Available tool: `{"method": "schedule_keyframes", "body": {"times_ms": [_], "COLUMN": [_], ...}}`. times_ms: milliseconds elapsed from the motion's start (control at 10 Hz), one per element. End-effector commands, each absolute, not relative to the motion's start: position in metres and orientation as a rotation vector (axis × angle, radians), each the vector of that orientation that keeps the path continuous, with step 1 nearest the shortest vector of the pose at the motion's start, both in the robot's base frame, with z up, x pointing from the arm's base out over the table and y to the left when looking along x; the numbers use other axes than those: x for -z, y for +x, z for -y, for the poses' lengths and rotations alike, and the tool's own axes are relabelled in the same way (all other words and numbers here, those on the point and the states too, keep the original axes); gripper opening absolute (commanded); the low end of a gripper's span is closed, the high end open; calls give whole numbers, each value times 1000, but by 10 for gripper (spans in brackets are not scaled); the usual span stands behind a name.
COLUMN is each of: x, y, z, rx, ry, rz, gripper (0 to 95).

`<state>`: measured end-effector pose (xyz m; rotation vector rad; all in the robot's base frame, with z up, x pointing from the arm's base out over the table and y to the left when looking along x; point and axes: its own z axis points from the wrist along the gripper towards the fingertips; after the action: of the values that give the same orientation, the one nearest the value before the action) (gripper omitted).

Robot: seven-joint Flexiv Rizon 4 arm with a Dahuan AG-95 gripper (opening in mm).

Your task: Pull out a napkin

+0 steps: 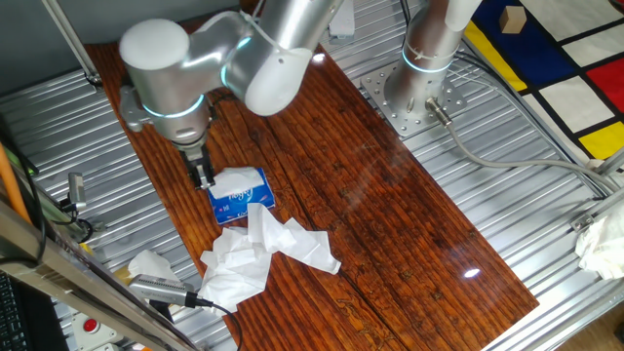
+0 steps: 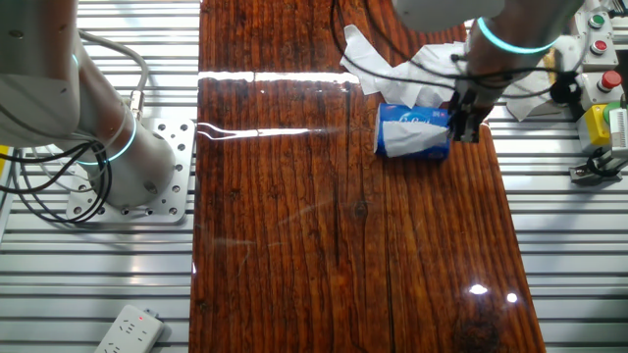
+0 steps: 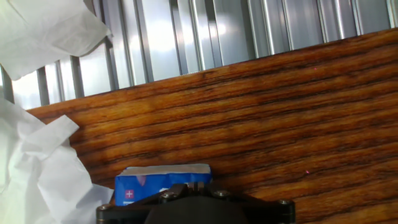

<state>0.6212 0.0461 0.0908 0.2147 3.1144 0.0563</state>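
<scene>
A small blue plastic pack [image 1: 246, 201] with white lettering lies on the wooden board [image 1: 370, 214]. A white napkin [image 1: 234, 180] sticks out along its top edge. It also shows in the other fixed view [image 2: 412, 145] on the pack [image 2: 407, 118]. My gripper [image 1: 203, 177] points down at the pack's end, right beside the napkin, fingers close together. I cannot tell whether it pinches the napkin. In the hand view the gripper [image 3: 193, 190] hides most of the pack [image 3: 149, 183].
A large loose mass of white tissue sheets [image 1: 258, 249] lies next to the pack, also in the other fixed view [image 2: 392, 69] and the hand view [image 3: 37, 168]. Grooved metal table [image 1: 507, 185] surrounds the board. The arm base [image 2: 128, 186], a button box [image 2: 601, 29] and a power strip [image 2: 128, 328] stand around.
</scene>
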Motion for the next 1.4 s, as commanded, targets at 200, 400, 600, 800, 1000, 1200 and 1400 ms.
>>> {"method": "schedule_keyframes", "body": {"times_ms": [200, 400, 600, 800, 1000, 1200, 1400], "x": [-114, -129, -150, -169, -182, -195, -205], "y": [630, 633, 630, 625, 625, 627, 626], "z": [-55, -60, -64, -67, -68, -66, -69], "rx": [-60, -59, -67, -64, -60, -63, -64], "ry": [218, 213, 196, 181, 186, 180, 181], "rz": [-3124, -3124, -3130, -3131, -3133, -3151, -3152], "gripper": [0, 0, 0, 0, 0, 0, 0]}}
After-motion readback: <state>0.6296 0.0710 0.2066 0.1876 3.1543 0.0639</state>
